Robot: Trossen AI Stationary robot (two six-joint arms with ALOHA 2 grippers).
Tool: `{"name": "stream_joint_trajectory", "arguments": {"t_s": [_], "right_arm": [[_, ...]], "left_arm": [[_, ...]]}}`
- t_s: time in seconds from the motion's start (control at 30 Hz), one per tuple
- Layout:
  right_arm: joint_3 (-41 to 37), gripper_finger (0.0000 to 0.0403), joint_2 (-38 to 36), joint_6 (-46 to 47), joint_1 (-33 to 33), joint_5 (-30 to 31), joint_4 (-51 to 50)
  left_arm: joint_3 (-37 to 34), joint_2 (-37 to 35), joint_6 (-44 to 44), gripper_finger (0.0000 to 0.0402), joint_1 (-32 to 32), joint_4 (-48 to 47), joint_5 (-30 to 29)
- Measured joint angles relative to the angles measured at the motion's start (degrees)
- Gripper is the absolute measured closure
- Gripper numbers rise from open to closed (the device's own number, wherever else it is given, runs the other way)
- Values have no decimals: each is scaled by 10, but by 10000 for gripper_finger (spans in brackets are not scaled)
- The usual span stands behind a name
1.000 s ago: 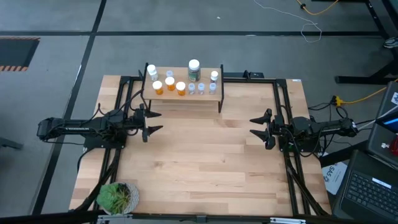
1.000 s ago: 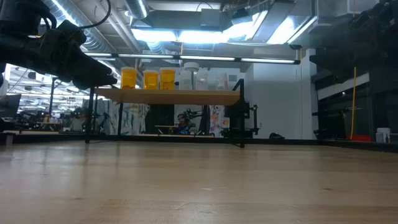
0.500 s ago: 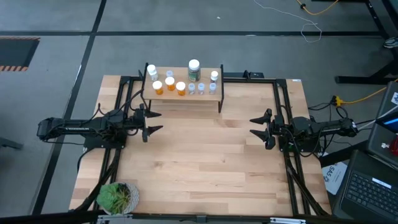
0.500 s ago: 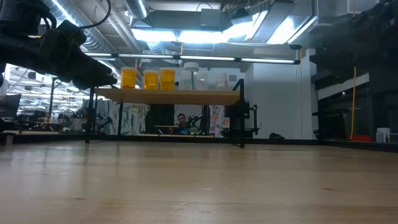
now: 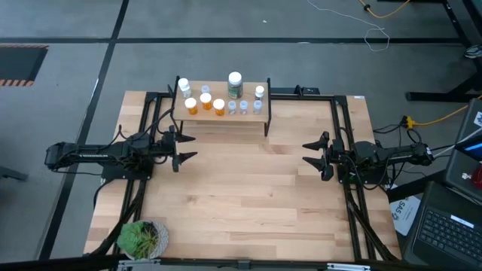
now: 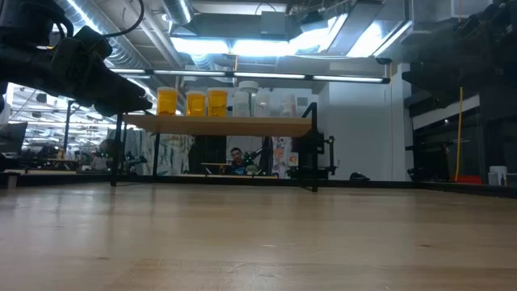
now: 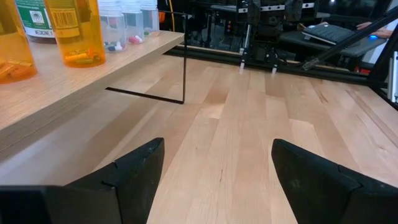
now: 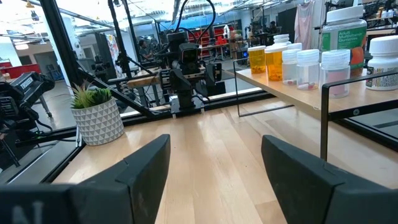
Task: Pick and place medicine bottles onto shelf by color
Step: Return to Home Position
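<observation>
The shelf (image 5: 223, 114), a small light-wood board on thin black legs, stands on its legs at the table's far edge. On it stand three orange bottles with white caps (image 5: 205, 101), several tiny clear ones (image 5: 242, 107) and a larger greenish bottle (image 5: 235, 84). They also show in the low view (image 6: 194, 103), the left wrist view (image 7: 74, 31) and the right wrist view (image 8: 298, 65). My left gripper (image 5: 186, 147) is open and empty, near the shelf's left leg. My right gripper (image 5: 308, 156) is open and empty, right of the table's middle.
A green potted plant (image 5: 141, 238) stands at the table's near left corner. Black frame rails (image 5: 343, 135) run along the table's sides. Bare wood tabletop (image 5: 248, 188) lies between the two grippers. A laptop (image 5: 452, 226) sits off the table's right.
</observation>
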Motion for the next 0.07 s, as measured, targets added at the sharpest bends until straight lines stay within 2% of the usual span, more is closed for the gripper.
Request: {"name": "stream_joint_trajectory", "arguments": {"t_s": [0.07], "right_arm": [[0, 148, 0, 0, 0, 0, 0]], "left_arm": [[0, 0, 0, 109, 0, 0, 0]]}}
